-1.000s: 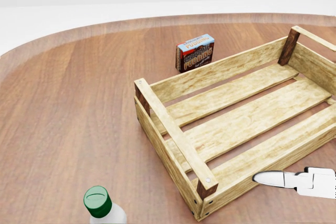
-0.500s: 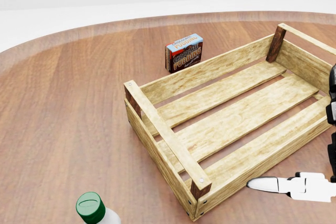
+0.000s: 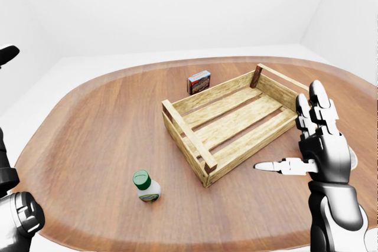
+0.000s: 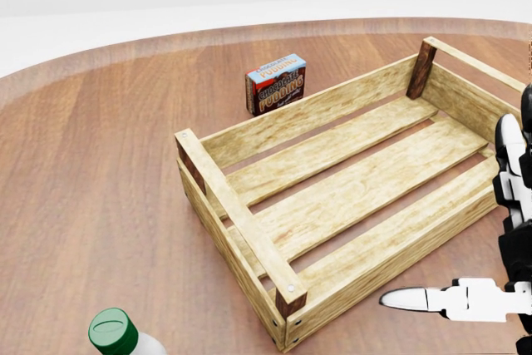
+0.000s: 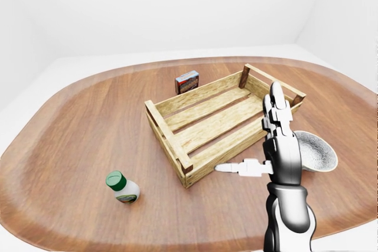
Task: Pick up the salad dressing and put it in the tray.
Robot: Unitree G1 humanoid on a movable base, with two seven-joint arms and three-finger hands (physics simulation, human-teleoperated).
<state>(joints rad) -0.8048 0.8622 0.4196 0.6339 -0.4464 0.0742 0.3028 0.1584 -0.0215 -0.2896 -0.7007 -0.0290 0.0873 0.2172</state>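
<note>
Risk: my right hand (image 3: 316, 146), fingers spread and empty, stands beside the tray (image 3: 231, 123), well apart from the salad dressing (image 3: 146, 186); reaching across could topple it.

The salad dressing bottle (image 3: 146, 186), white with a green cap, stands upright on the worktop (image 3: 88, 134), near-left of the empty slatted wooden tray (image 3: 233, 123), apart from it.

The only legible print is on the small box (image 4: 276, 83) standing on the bench (image 4: 100, 172), at about eleven o'clock from the crate's middle in the head view: its face reads "CHOCOLATE PUDDING" in bold letters. Smaller print below is too fine to read.
</note>
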